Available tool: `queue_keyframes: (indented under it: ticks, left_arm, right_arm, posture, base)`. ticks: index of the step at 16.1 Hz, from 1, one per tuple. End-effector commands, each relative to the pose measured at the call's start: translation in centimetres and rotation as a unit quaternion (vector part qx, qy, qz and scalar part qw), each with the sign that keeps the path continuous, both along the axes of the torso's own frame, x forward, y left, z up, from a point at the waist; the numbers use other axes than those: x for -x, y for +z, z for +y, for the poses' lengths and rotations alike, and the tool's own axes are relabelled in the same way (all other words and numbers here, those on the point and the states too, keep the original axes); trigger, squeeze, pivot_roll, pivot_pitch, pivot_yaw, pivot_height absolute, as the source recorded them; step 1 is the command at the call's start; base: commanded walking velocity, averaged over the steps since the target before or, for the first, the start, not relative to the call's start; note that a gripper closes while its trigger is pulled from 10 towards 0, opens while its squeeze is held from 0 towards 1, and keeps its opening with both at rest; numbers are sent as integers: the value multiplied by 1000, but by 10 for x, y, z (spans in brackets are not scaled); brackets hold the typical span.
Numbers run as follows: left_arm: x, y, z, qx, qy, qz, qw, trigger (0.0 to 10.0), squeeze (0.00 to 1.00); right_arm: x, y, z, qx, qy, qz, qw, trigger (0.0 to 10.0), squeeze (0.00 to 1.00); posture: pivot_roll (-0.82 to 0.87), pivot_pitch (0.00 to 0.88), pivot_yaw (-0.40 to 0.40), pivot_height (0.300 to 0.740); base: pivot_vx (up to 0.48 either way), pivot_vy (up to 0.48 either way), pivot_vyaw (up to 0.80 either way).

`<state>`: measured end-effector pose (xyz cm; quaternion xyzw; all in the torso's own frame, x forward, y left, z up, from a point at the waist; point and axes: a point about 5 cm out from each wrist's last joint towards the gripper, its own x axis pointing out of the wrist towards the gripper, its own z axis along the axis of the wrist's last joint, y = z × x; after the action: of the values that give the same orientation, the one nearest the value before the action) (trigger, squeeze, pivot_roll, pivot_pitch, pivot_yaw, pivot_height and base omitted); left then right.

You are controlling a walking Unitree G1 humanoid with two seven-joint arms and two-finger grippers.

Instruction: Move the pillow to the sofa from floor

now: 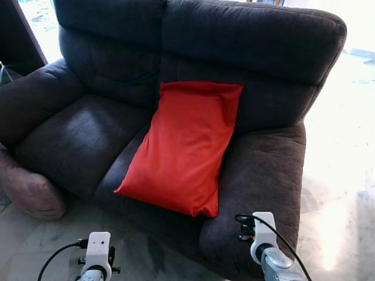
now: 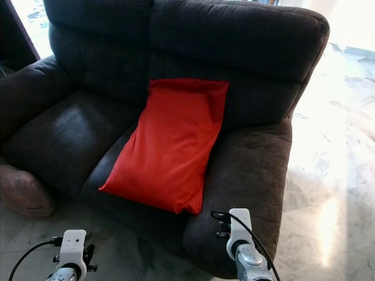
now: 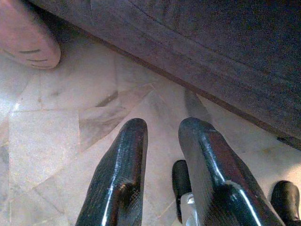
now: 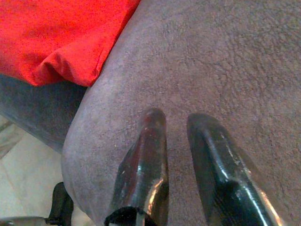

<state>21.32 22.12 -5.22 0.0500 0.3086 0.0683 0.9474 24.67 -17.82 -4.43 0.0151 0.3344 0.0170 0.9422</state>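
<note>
Red rectangular fabric pillow (image 1: 183, 145) leaning on the seat of the dark grey plush two-seat sofa (image 1: 111, 70) against its backrest, left gripper (image 3: 162, 141) slightly parted above pale marble floor (image 3: 51, 141) before the sofa, right gripper (image 4: 175, 129) slightly parted, empty, over the sofa's armrest

A big dark grey soft sofa (image 1: 88, 140) stands on a pale marble floor (image 1: 340, 193). A bright red, long cloth pillow (image 1: 184, 143) lies on the sofa. It rests on the right seat, near the middle. Its top end leans on the back of the sofa, and its bottom end comes close to the front edge. A brown roundish cushion (image 1: 29, 190) lies on the floor, touching the sofa's front left corner.
</note>
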Motion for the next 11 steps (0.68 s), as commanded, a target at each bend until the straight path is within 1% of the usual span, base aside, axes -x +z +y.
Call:
queue_keyframes:
  ticks: [1,11]
  left_arm:
    - [4,-2,2,2,7,3,1000,10000,0]
    - [3,-2,2,1,3,3,1000,10000,0]
  right_arm:
    - [-2,1,0,-1,0,-4,1000,10000,0]
    - [-1,1,1,-2,-1,-4,1000,10000,0]
  posture:
    - [123,115,-25,740]
    - [123,102,-21,740]
  base:
    - [0,0,0]
    - [0,0,0]
